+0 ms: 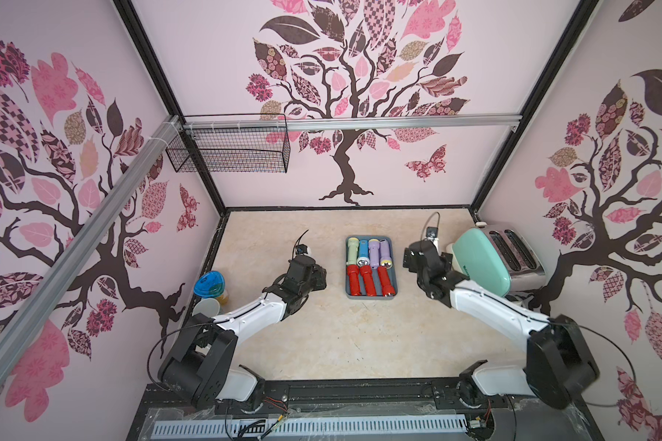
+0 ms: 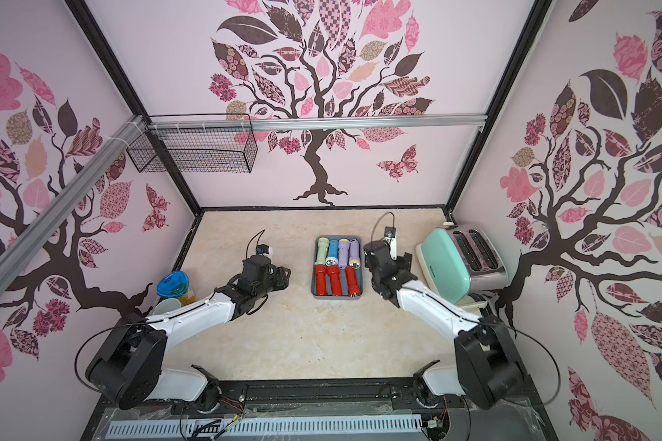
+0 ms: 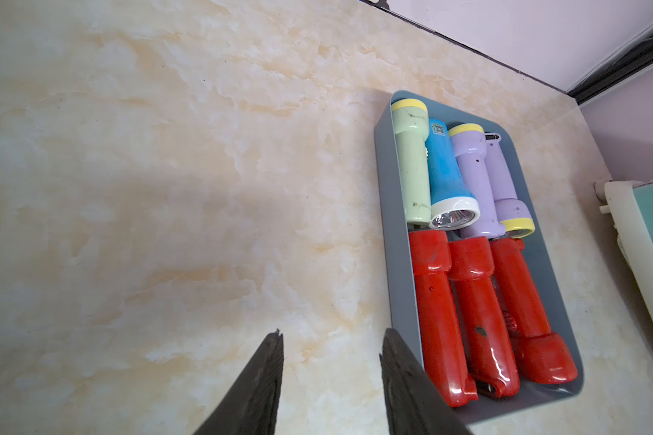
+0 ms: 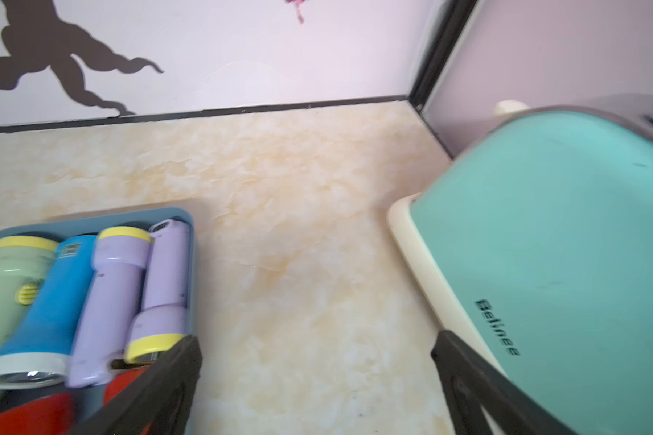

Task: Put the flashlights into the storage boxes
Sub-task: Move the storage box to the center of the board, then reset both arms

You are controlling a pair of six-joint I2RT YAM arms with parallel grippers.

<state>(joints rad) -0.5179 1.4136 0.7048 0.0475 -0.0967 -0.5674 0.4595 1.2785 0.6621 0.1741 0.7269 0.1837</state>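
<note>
Since all seven flashlights [image 1: 367,280] lie in the tray [image 1: 371,300], the job looks done.
Four pastel ones fill the far row and three red the near; none lies on the worktop [image 1: 322,336]. The left tool [image 3: 332,333] is slightly parted and empty, the right tool [image 4: 317,339] wide and empty.

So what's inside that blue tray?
Seven flashlights, lying flat: three red flashlights in the near row, and a pale green flashlight, a blue flashlight and two lilac flashlights in the far row. They cover most of the tray floor, so anything underneath is hidden.
</note>
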